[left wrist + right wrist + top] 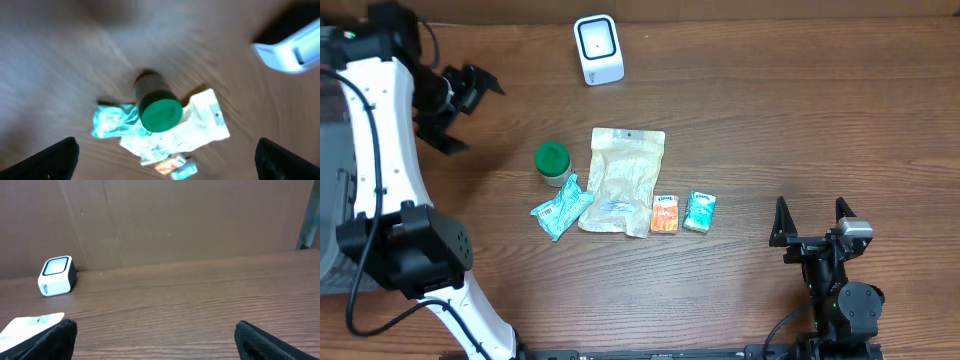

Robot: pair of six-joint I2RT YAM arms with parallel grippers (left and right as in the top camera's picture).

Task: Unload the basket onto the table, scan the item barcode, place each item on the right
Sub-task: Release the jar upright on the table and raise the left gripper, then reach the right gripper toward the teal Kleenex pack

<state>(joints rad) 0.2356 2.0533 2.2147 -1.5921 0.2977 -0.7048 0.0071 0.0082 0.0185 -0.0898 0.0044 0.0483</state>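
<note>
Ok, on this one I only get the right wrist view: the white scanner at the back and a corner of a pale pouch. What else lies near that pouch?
Observer: From overhead, a green-lidded jar stands just left of the pouch, with a crumpled teal packet in front of it, nearer the robot.
Operator: Anything on the pouch's other side?
Observer: An orange packet and a small teal packet lie side by side at its near right corner.
Operator: And the left gripper?
Observer: The left gripper is open with nothing between its fingers, out to the far left of the jar.
</note>
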